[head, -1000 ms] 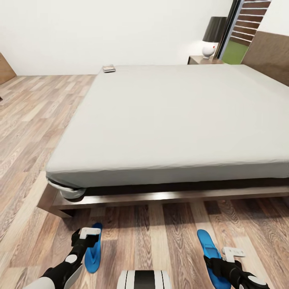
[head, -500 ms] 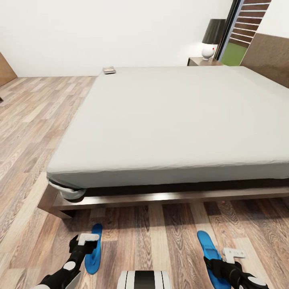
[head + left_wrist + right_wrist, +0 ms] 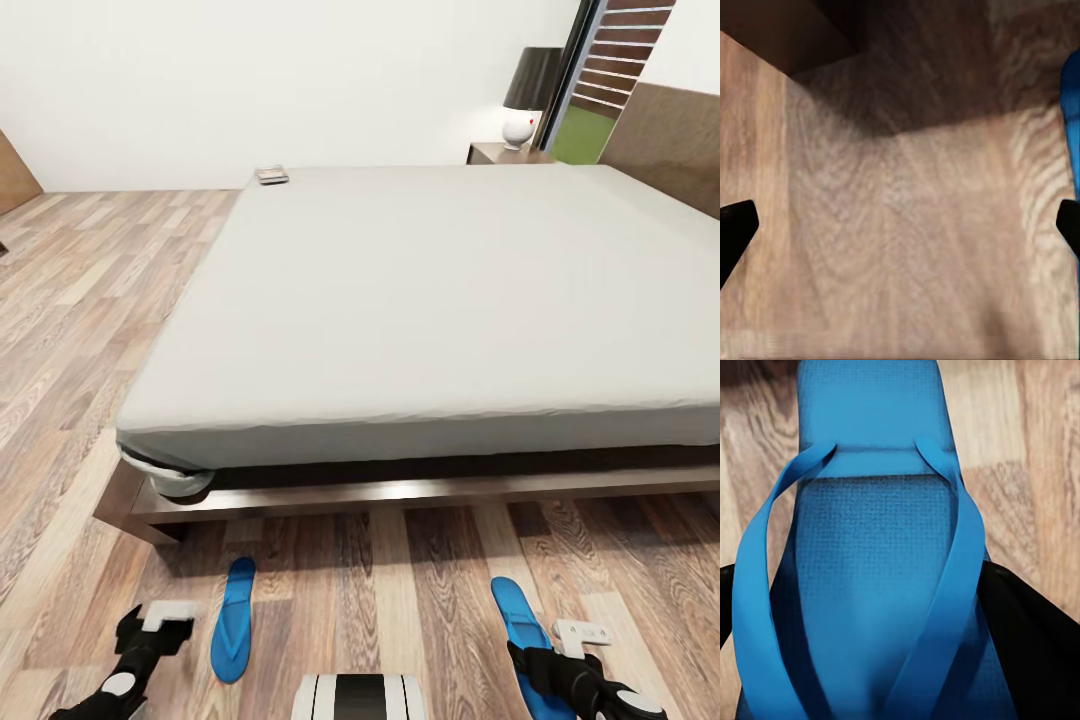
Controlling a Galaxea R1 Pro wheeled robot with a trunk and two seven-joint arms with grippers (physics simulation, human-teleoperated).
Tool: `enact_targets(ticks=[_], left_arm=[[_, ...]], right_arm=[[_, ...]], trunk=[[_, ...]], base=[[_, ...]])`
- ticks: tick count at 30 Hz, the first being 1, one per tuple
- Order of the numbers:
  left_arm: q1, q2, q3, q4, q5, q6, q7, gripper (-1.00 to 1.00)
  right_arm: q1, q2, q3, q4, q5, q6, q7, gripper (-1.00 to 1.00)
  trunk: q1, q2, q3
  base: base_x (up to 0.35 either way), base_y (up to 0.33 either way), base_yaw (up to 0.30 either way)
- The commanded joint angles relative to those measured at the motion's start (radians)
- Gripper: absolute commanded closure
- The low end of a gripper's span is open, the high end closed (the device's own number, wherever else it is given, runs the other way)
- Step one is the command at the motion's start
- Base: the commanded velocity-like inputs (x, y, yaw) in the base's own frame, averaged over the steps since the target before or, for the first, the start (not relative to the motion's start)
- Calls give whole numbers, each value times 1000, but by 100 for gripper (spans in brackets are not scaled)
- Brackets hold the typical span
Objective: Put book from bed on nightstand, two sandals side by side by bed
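A large low bed [image 3: 430, 300] with a pale grey-white mattress on a dark wooden frame spans most of the head view, standing on a light wood-plank floor [image 3: 90, 290] before a white wall. At the mattress's far left corner, toward eleven o'clock, lies the book [image 3: 271, 173], small and flat. Toward one o'clock, beyond the bed, stands a nightstand [image 3: 508, 153] bearing a lamp [image 3: 530, 92] with a dark shade and a round white base, beside a black-framed window [image 3: 605, 75] showing slats and green. On the floor in front of the bed frame lie two bright blue sandals, well apart: the left sandal [image 3: 233, 620] at seven o'clock and the right sandal [image 3: 528, 640] at five o'clock. The left gripper [image 3: 155, 630] hangs just beside the left sandal, apart from it; in its wrist view its dark fingertips [image 3: 735, 229] stand spread wide over bare floor, with the sandal's blue edge [image 3: 1071, 97] to one side. The right gripper [image 3: 572, 650] is at the right sandal; its wrist view shows the straps and sole [image 3: 870, 585] close between dark fingers [image 3: 1027, 637], though I cannot tell whether they grip it.
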Motion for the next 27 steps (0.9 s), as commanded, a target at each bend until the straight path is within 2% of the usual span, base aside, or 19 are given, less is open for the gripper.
enact_targets(ticks=[1,4,7,8,12,13,15,16,18,19,22,23,27], left_arm=[[1,15,-10,0,11,-3,4,-100],[11,54,-8,1,39,-4,-3,-100],[28,89,-7,1,88,-4,-20,-100],[41,113,-5,1,128,-4,-39,-100],[59,166,-1,2,219,-2,-80,-100],[64,194,0,3,267,0,-93,-100],[68,227,1,9,321,4,-111,-100],[70,259,1,22,375,7,-145,-100],[71,292,1,38,426,10,-195,-100],[72,324,1,56,470,14,-266,-100],[73,367,1,93,516,24,-394,-100],[74,386,1,122,534,28,-480,-100],[73,407,2,166,553,34,-595,-100]], right_arm=[[0,0,-1,-1,1,5,5,100],[0,0,-1,1,1,5,5,100],[0,0,-1,1,1,5,5,100],[0,0,-1,2,1,5,5,100],[0,0,-1,2,1,5,5,100],[0,0,-1,3,1,5,5,100],[0,0,-1,4,0,5,5,100],[0,0,-2,7,0,5,5,100],[0,0,-2,13,1,5,5,100],[0,0,-2,21,2,4,5,100],[-2,0,-3,36,4,4,4,100],[-4,0,-4,48,6,3,4,100],[-10,0,-4,70,7,3,3,100]], trunk=[[0,0,-1],[0,0,-1],[0,0,-1],[0,0,-1],[0,0,-1],[0,0,-1],[0,0,-1],[0,0,-1],[0,0,-1],[0,0,-1],[0,0,-1],[0,0,-1],[0,0,-1]], base=[[0,0,0],[0,0,0],[0,0,0],[0,0,0],[0,0,0],[0,0,0],[0,0,0],[0,0,0],[0,0,0],[0,0,0],[0,0,0],[0,0,0],[0,0,0]])
